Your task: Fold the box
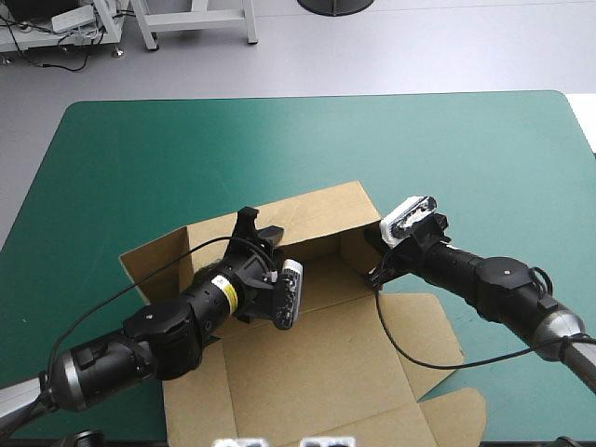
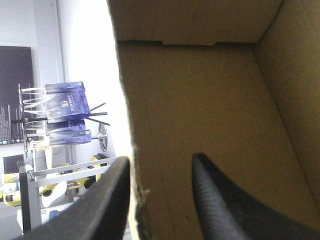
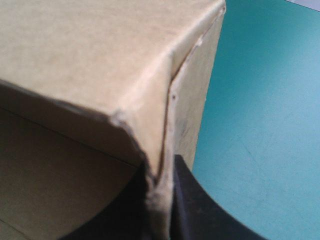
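Brown box (image 1: pixel 317 363) sat mid tabletop (image 1: pixel 186 140), walls half raised. My right pincer (image 3: pixel 159 172) clamped on corner wall; left pincer (image 2: pixel 160 160) stood apart, straddling back wall. Risk: one-sided pull might tear crumpled corner or drop wall flat.

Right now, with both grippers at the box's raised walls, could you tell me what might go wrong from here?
The right gripper is pinched on a corner of the box where the board edge already looks crumpled; pulling there might tear or crush it. The left gripper only straddles the back wall, its fingers apart, so that wall could slip free and drop flat.
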Controlling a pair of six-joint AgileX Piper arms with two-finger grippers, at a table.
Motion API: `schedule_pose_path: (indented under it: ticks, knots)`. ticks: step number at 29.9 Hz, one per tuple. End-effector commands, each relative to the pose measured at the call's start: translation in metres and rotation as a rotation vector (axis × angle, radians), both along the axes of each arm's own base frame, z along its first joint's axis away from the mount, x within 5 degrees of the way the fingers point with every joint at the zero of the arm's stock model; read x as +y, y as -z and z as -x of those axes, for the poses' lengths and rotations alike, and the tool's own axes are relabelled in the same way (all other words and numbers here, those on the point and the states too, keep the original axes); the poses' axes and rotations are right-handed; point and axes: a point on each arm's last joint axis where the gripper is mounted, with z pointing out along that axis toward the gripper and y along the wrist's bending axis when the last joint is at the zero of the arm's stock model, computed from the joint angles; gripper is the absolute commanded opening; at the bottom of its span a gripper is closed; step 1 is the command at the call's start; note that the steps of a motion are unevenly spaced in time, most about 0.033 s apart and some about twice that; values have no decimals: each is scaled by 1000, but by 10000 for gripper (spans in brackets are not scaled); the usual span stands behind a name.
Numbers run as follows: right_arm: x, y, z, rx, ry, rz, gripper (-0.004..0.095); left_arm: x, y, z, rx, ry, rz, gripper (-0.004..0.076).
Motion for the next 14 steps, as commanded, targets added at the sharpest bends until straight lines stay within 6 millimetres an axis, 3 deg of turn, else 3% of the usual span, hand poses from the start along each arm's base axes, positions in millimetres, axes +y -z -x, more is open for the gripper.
schedule_pose_path:
  ticks: [1, 8, 14]
  knots:
    - [8, -15, 5, -24, -80, -65, -20, -3, -14, 15, -1, -24, 53, 375]
    - [8, -15, 5, -20, -70, -67, -20, -10, -16, 48, -20, -36, 8, 379]
    - [6, -15, 4, -19, -48, -62, -20, -12, -34, 84, -91, 5, 142, 379]
